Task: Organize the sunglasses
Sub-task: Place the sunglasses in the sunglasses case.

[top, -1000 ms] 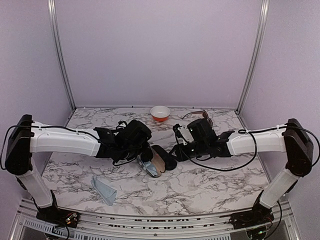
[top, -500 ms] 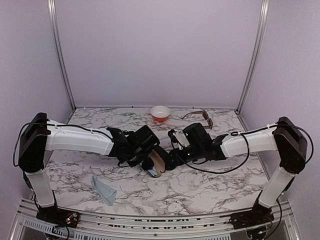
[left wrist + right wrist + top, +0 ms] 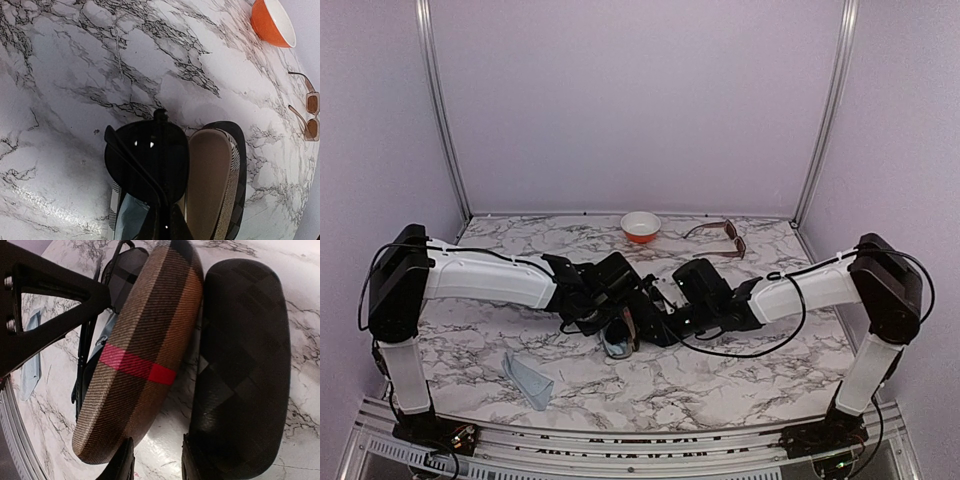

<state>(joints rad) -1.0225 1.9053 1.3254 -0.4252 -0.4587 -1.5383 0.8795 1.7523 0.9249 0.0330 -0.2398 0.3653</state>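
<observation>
My left gripper (image 3: 167, 229) is shut on the black sunglasses (image 3: 150, 167), gripping them by their folded arms. It holds them over the open half of the brown case (image 3: 212, 185), whose beige lining shows. In the top view the left gripper (image 3: 618, 318) and the right gripper (image 3: 662, 325) meet at the table's middle. The right gripper (image 3: 157, 460) is open. Its left finger is by the end of the brown case's plaid lid (image 3: 145, 355) and its right finger by the black case (image 3: 245, 370). The brown sunglasses (image 3: 725, 236) lie at the back right.
An orange bowl (image 3: 640, 226) stands at the back centre. A pale blue pouch (image 3: 528, 378) lies near the front left. The two cases lie side by side, almost touching. Both forearms stretch across the table's middle.
Both grippers have moved down. The left has lowered the black sunglasses over the open brown case. The right gripper has slid left up to the two cases.
</observation>
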